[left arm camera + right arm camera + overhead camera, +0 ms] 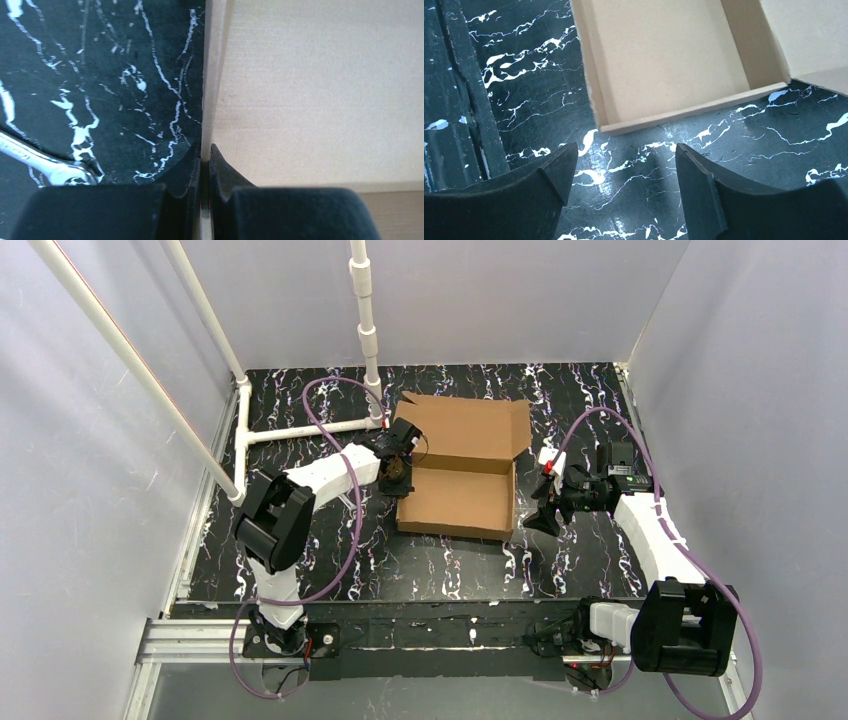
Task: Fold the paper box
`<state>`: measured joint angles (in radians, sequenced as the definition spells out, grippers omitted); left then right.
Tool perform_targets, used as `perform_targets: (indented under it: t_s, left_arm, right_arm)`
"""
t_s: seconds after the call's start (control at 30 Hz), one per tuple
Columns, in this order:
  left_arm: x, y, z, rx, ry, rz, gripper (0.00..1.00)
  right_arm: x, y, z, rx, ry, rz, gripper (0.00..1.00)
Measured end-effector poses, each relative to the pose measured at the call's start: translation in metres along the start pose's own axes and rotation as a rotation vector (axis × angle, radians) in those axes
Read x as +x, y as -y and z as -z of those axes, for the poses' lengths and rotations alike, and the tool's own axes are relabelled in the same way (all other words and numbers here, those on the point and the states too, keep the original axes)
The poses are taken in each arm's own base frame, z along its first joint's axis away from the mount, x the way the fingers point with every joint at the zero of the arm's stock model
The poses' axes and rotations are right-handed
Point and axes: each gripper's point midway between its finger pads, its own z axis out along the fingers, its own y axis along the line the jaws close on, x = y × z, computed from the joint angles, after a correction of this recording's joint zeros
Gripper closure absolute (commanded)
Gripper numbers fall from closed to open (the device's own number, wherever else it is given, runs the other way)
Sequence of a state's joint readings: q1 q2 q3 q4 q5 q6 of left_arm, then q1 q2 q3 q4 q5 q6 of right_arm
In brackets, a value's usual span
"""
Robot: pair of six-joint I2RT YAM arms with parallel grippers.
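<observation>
left jaws pinch the paper box (pixel 460 500) wall, right jaws gape nearby.

The black, white-veined desk (pixel 450 565) carries the open paper box (pixel 460 500) midway along, nearer its far edge. A white pipe frame (pixel 300 428) lies by its far left corner.

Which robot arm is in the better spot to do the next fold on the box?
Probably the left. The left gripper is pinched shut on the left wall of the paper box, so it could fold from there. The right gripper hangs open over the table beside the box, touching nothing.
</observation>
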<state>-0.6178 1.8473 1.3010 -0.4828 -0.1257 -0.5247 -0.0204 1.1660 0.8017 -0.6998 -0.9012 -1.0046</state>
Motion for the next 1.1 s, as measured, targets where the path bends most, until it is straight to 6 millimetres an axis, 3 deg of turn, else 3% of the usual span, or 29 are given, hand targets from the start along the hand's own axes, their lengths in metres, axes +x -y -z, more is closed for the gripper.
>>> perform_targets:
  t_s: [0.13,0.2,0.37,0.63,0.87,1.0,1.07,1.1]
  left_arm:
    - [0.005,-0.006,0.003,-0.052,0.030,-0.011,1.00]
    - [0.011,-0.006,0.006,-0.070,0.039,-0.015,0.86]
    - [0.017,-0.008,0.007,-0.090,0.041,-0.026,0.71]
    - [0.010,-0.020,0.006,-0.092,0.032,0.021,0.64]
    - [-0.013,-0.020,0.009,-0.071,0.054,0.053,0.63]
    - [-0.019,-0.015,0.000,-0.057,0.037,0.040,0.64]
    - [-0.018,-0.015,-0.005,-0.062,0.020,0.027,0.70]
    - [-0.020,-0.014,-0.010,-0.064,0.016,0.020,0.78]
  right_arm:
    - [0.000,0.000,0.000,-0.002,-0.001,-0.003,0.20]
    - [0.001,0.000,-0.001,-0.004,-0.002,-0.006,0.20]
    - [0.003,0.000,-0.002,-0.008,-0.004,-0.013,0.20]
    - [0.003,0.000,-0.002,-0.013,-0.003,-0.018,0.20]
    - [0.002,-0.002,-0.003,-0.022,0.007,-0.021,0.20]
    - [0.003,-0.002,-0.004,-0.026,0.006,-0.027,0.20]
    - [0.003,-0.002,-0.004,-0.026,0.006,-0.027,0.20]
    - [0.003,-0.002,-0.004,-0.026,0.006,-0.028,0.20]
